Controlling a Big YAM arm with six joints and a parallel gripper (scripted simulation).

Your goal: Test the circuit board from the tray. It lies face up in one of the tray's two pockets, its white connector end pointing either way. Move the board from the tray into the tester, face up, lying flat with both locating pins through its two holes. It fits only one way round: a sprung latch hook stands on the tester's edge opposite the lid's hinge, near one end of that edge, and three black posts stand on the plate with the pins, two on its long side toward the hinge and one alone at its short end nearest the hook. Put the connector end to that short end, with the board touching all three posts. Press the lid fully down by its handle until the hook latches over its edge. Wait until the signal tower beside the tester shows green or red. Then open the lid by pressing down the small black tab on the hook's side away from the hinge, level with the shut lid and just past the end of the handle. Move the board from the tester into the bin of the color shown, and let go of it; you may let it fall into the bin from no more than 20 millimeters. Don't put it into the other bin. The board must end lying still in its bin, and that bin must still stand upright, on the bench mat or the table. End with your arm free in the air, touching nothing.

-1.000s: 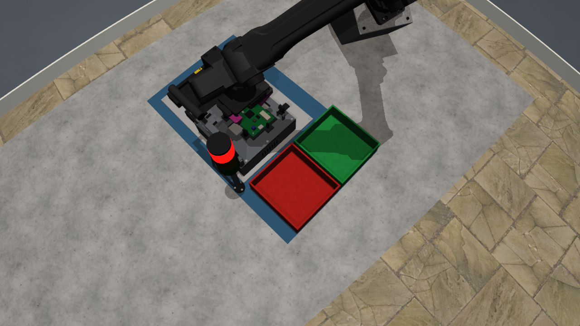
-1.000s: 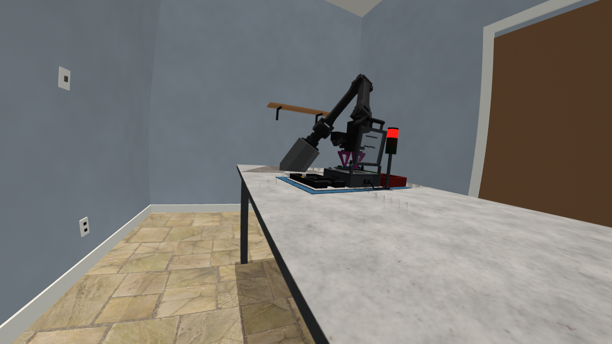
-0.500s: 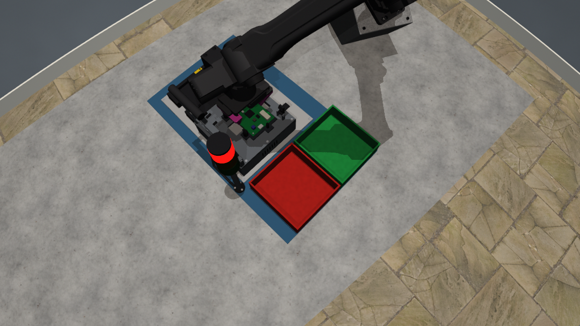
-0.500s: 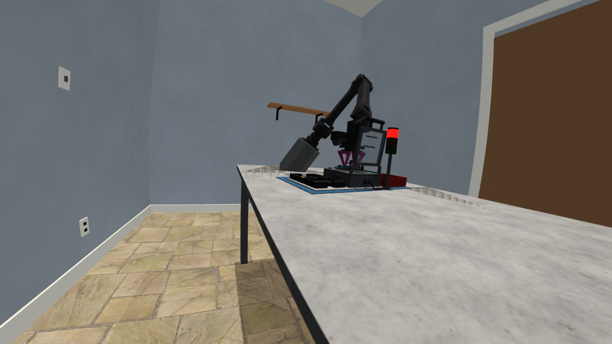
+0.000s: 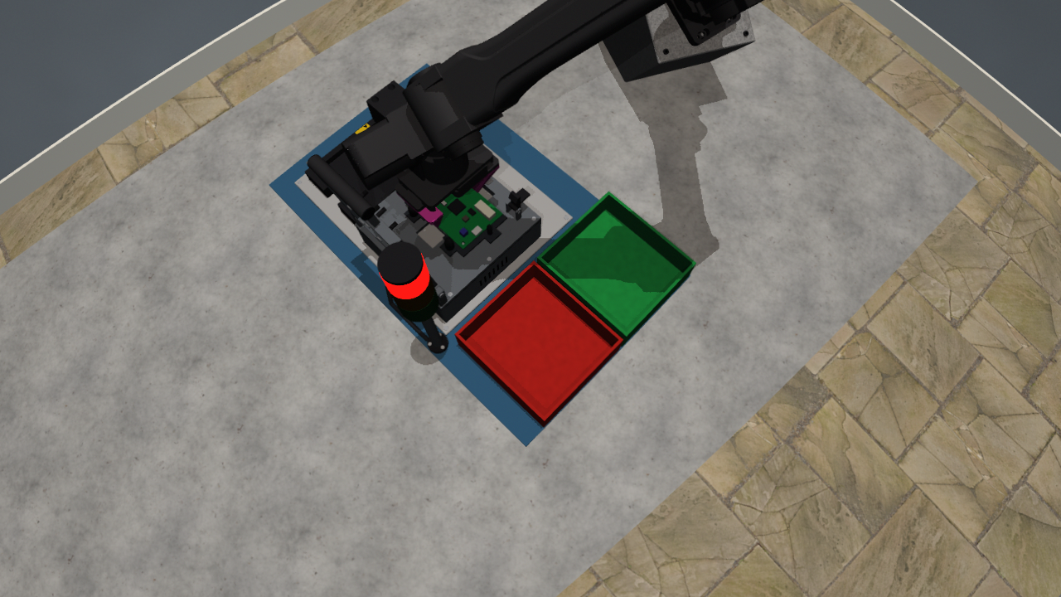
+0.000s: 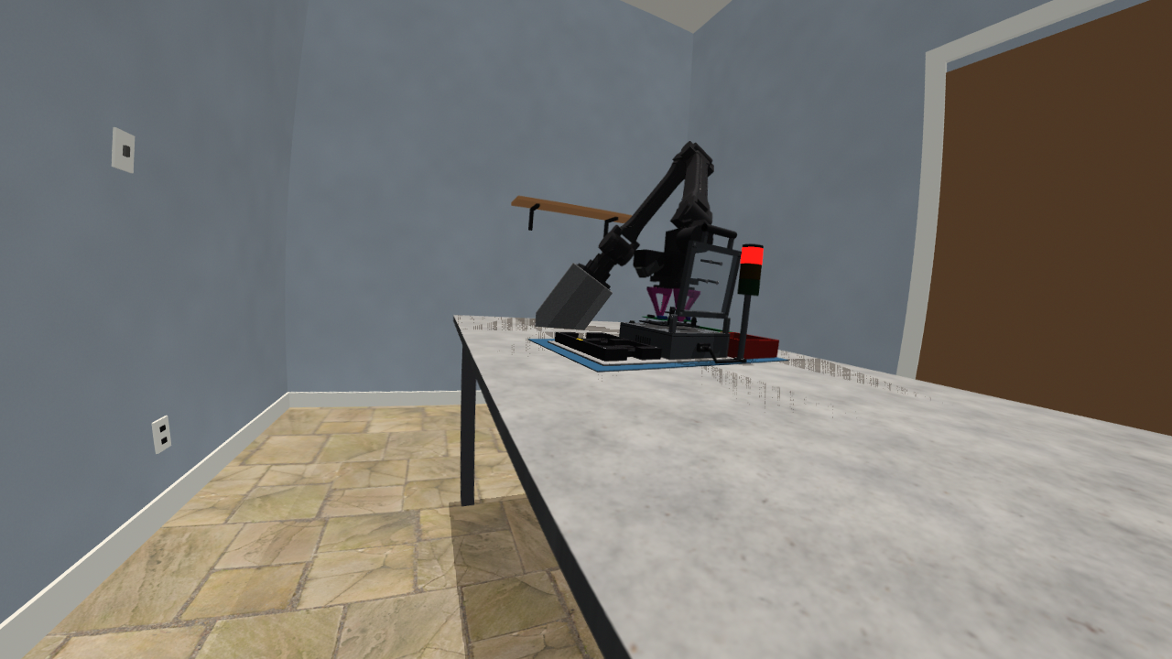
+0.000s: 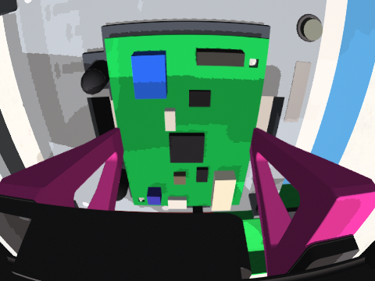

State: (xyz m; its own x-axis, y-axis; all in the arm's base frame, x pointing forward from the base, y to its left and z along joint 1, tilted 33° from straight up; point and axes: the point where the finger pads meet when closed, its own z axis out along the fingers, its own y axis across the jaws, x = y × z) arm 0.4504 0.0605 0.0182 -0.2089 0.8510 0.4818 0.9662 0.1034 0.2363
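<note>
The green circuit board (image 5: 468,231) (image 7: 230,136) is face up over the tester (image 5: 463,280) (image 6: 692,340). My gripper (image 5: 457,196) (image 7: 187,137) is shut on its two long edges, one magenta fingertip at each side. In the wrist view the board sits very slightly above its bed. A pin tip shows in its upper right hole; how far the pins reach through is hard to tell. A black post (image 7: 94,79) stands left of it. The lid (image 6: 710,280) stands open beside the gripper. The signal tower (image 5: 408,283) (image 6: 751,256) shows red.
The red bin (image 5: 540,345) and green bin (image 5: 630,255) stand upright side by side, just beyond the tester. The latch hook (image 5: 517,200) stands at the tester's edge near the green bin. The lid's handle (image 5: 341,185) is close to my wrist. The black tray (image 6: 591,345) lies on the tester's other side.
</note>
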